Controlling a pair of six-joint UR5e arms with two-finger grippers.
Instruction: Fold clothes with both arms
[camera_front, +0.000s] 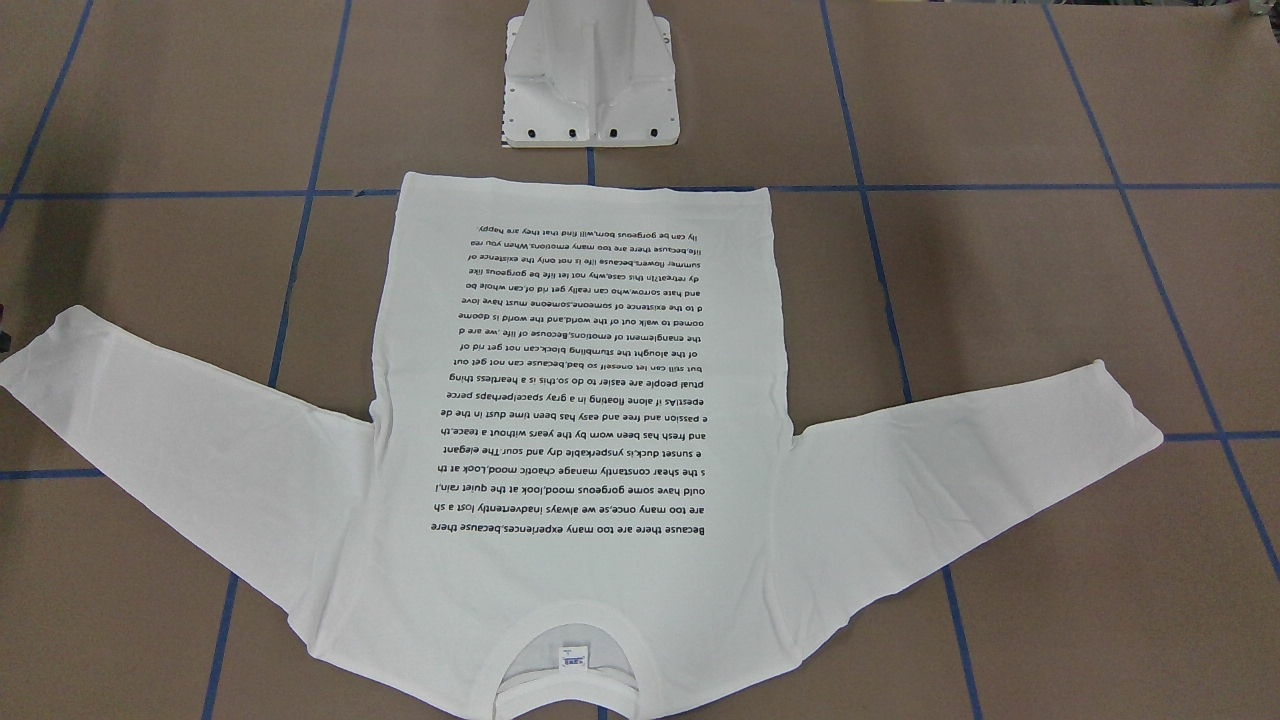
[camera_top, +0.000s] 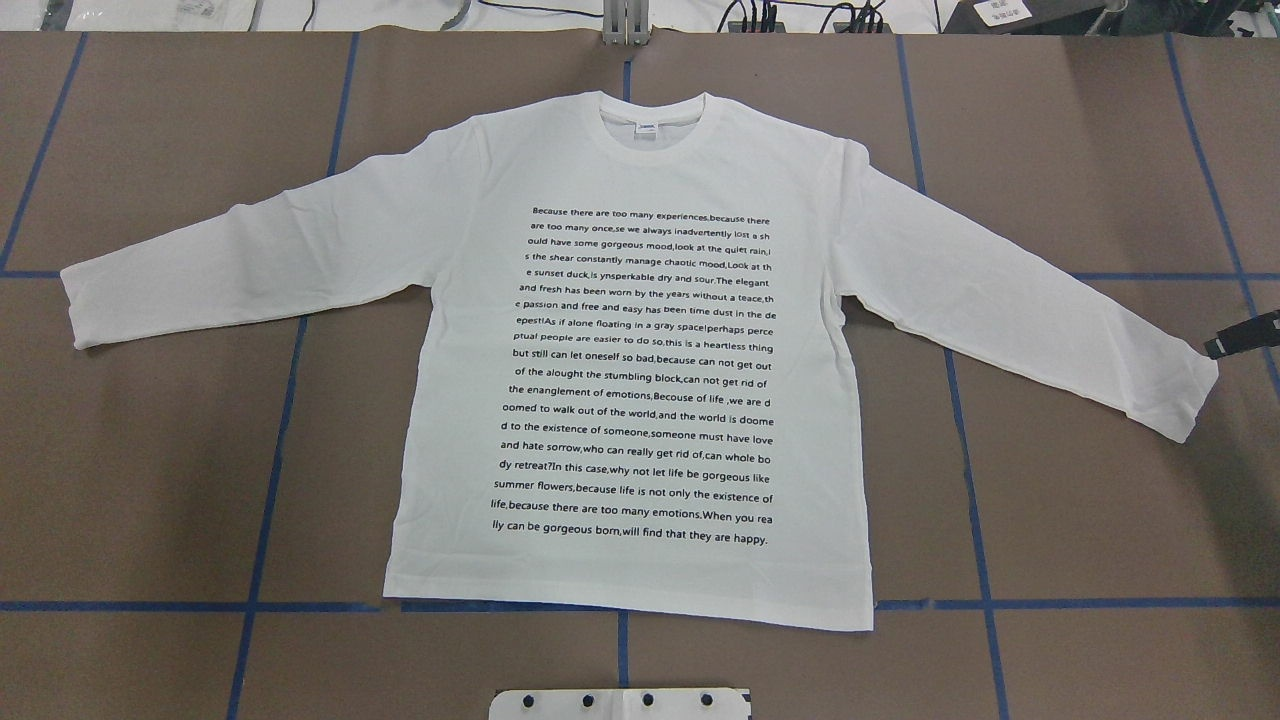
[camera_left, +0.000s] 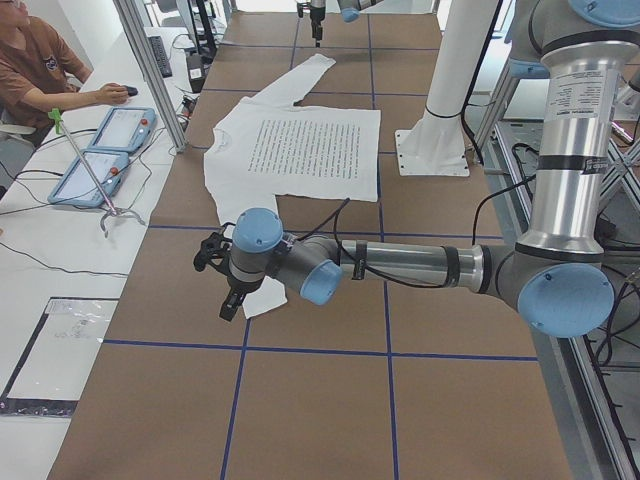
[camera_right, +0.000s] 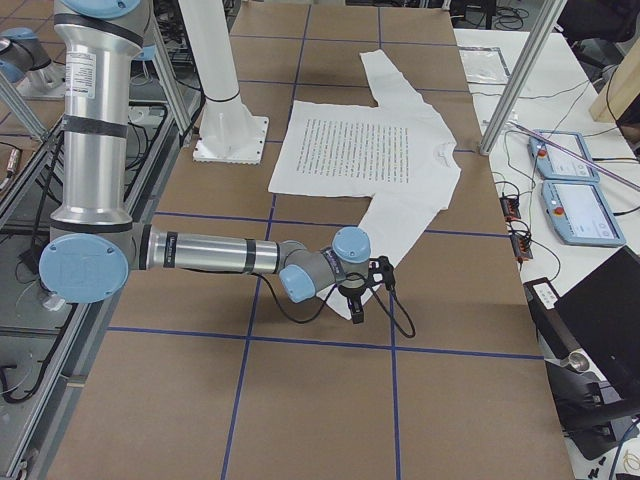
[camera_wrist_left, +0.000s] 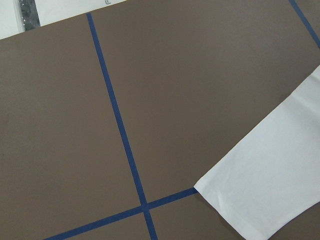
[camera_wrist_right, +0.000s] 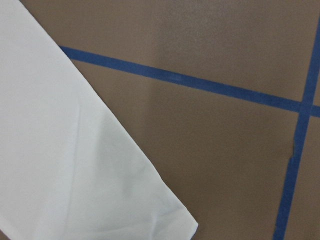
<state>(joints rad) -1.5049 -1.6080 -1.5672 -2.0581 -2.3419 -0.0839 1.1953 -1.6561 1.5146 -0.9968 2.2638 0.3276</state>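
Farthest from me, the round ribbed collar (camera_front: 565, 612) of the white long-sleeved cotton shirt (camera_top: 640, 380), flat mid-table. Black left gripper (camera_left: 228, 300) and right gripper (camera_right: 360, 305) hang at its cuffs (camera_top: 80, 310) (how open, I cannot tell); a shallow pinch could drag them askew.

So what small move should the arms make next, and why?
Probably lower each gripper onto its nearest cuff. The shirt lies flat and unfolded, sleeves spread; the left gripper and right gripper each hover by a sleeve end.

The overhead view's edge cuts off the right end effector (camera_top: 1243, 335), so its opening seems unreadable there.
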